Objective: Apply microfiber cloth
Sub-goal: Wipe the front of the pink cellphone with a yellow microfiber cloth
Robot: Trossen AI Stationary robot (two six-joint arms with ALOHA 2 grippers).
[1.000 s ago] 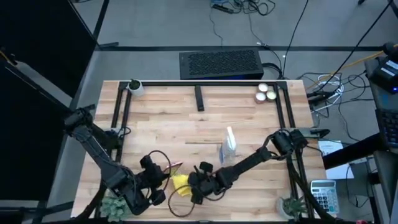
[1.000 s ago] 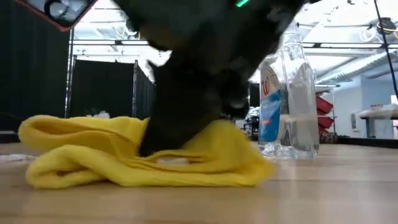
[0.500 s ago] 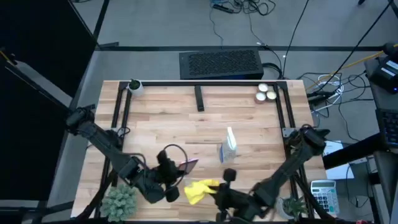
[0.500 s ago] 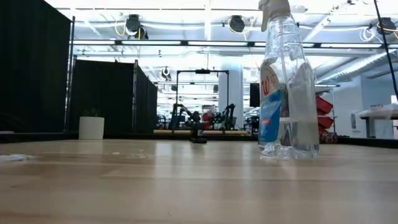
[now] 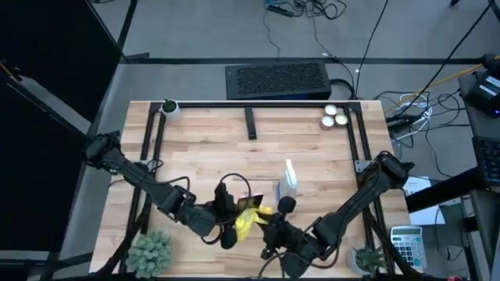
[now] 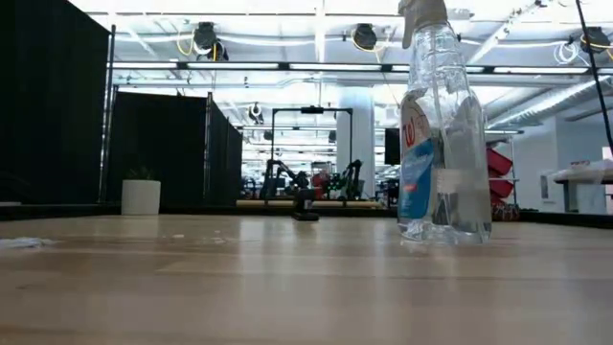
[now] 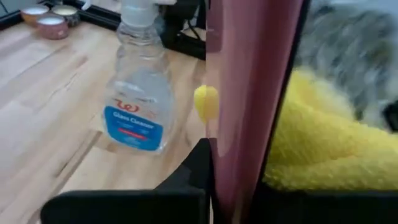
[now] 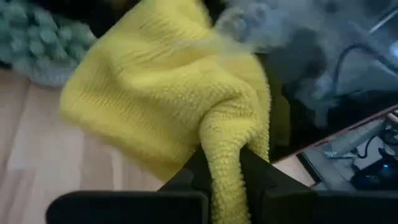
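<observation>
I see the right gripper (image 8: 225, 163) clamped on the microfiber cloth (image 5: 251, 222), lifted above the counter (image 5: 203, 148); left gripper (image 5: 234, 212) grips a pink-edged phone (image 7: 249, 93) beside it.

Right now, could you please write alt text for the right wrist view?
The right gripper is shut on a bunched fold of the yellow microfiber cloth, which hangs above the wooden table. A green plant is blurred behind it.

A grey floor (image 5: 195, 39) surrounds the wooden table (image 5: 211, 148). Black curtains (image 6: 53, 105) hang beside it, and ceiling lights (image 6: 316, 38) brighten the hall beyond.
</observation>
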